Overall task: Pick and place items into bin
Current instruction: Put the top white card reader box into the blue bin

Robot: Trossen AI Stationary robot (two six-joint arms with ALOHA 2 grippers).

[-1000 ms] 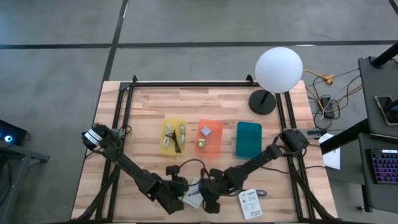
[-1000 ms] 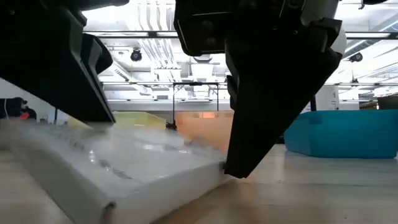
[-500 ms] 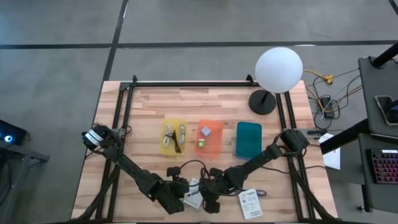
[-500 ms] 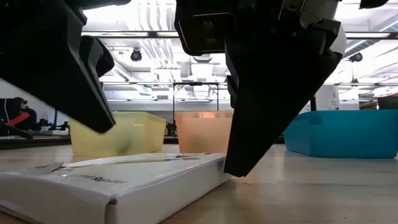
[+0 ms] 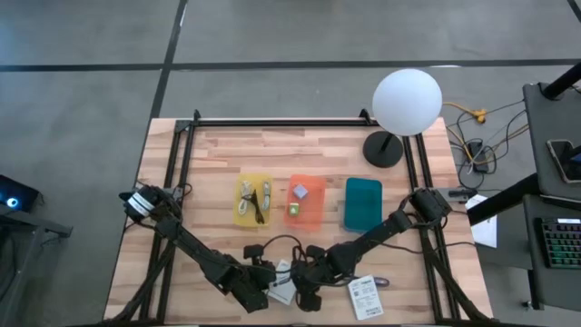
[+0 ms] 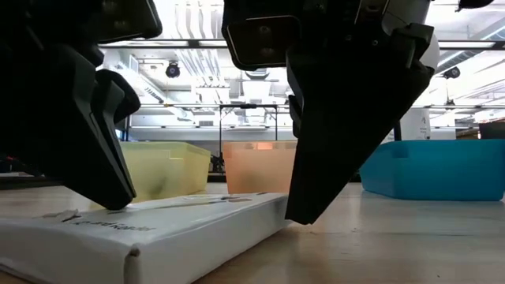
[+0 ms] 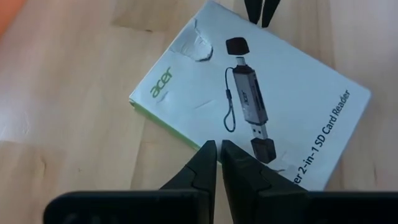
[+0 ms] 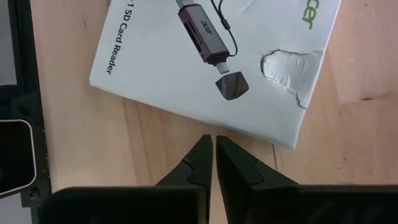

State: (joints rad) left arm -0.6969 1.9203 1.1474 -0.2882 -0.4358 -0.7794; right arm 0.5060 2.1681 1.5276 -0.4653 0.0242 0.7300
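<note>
1. A white card-reader box [image 5: 282, 289] lies flat on the wooden counter [image 5: 218, 159] near its front edge, between the two grippers.
2. The box [image 7: 255, 102] carries a printed picture of an SD card reader, the word "acer" in green, and a torn patch near one corner.
3. The left gripper [image 5: 261, 291] sits low at the box's left side; in the left wrist view its fingers [image 7: 217, 163] are pressed together with nothing between them, their tips over the box's edge.
4. The right gripper [image 5: 306, 289] sits low at the box's right side; its fingers [image 8: 208, 158] are likewise closed and empty, tips just off the box's edge [image 8: 211, 68] over bare wood.
5. In the low view the left gripper [image 6: 102, 177] reaches down to the box's top [image 6: 150, 229], and the right gripper [image 6: 304, 209] reaches down just beside the box's far corner.
6. A second white packet [image 5: 365, 295] lies on the counter to the right of the right gripper, apart from it.
7. Three bins stand in a row at mid-counter: a yellow bin [image 5: 253, 200] holding thin cables, an orange bin [image 5: 306, 202] holding small cubes, and a teal bin [image 5: 363, 203].
8. A white globe lamp [image 5: 407, 102] stands at the back right corner of the counter.
</note>
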